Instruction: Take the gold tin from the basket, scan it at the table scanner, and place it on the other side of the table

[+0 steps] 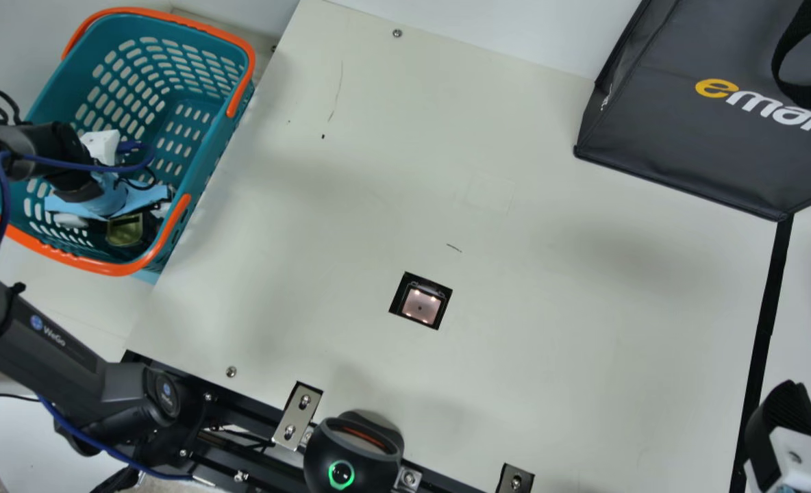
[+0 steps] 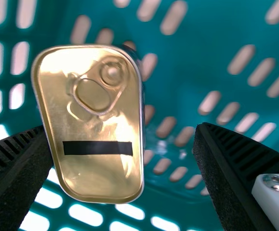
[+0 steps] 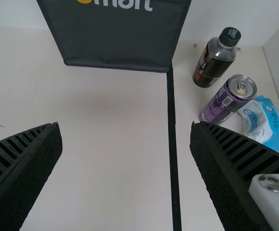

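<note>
In the main view, my left gripper [image 1: 126,220] is down inside the teal basket [image 1: 203,147], at the gold tin [image 1: 125,231]. The left wrist view shows this gripper [image 2: 125,166] open, with the upright-looking gold tin [image 2: 91,125] between its fingers. The tin has a pull ring and a black strip on its face. It lies close against one finger, with a wide gap to the other. My right gripper [image 1: 785,411] is at the main view's lower right corner; in the right wrist view the gripper [image 3: 125,166] is open above the table, holding nothing.
The table scanner [image 1: 420,305] is set in the tabletop [image 1: 515,274]. A black bag [image 1: 679,137] stands at the back right. Beyond the black line are a dark bottle [image 3: 215,60], a purple can [image 3: 226,100] and a blue-white pack [image 3: 264,122].
</note>
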You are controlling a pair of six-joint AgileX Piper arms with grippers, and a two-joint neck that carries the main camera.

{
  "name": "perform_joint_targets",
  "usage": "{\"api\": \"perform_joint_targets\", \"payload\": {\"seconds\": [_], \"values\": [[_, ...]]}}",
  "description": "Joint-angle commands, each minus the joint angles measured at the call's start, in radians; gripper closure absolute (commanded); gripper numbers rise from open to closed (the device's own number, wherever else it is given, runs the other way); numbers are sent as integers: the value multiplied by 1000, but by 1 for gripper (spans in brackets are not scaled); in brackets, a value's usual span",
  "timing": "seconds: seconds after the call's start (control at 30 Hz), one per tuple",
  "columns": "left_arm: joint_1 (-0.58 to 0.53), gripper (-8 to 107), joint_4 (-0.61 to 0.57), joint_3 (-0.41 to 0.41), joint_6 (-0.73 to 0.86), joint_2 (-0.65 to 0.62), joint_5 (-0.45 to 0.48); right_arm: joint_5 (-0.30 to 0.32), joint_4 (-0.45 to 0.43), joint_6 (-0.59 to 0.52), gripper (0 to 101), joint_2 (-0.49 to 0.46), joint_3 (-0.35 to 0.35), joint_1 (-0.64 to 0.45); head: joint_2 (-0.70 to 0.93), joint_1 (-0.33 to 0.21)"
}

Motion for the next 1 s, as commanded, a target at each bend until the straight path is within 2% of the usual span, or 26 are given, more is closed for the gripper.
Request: {"api": "perform_joint_targets", "payload": {"seconds": [0.0,0.27,0.97], "values": [[-6,9,-40,1,26,-6,3,0,0,0,6,0,0,0,2,-30],[-30,9,-133,9,85,-27,13,0,0,0,6,0,0,0,2,-30],[6,9,-171,-13,106,6,-23,-1,0,0,6,0,0,0,2,-30]]}}
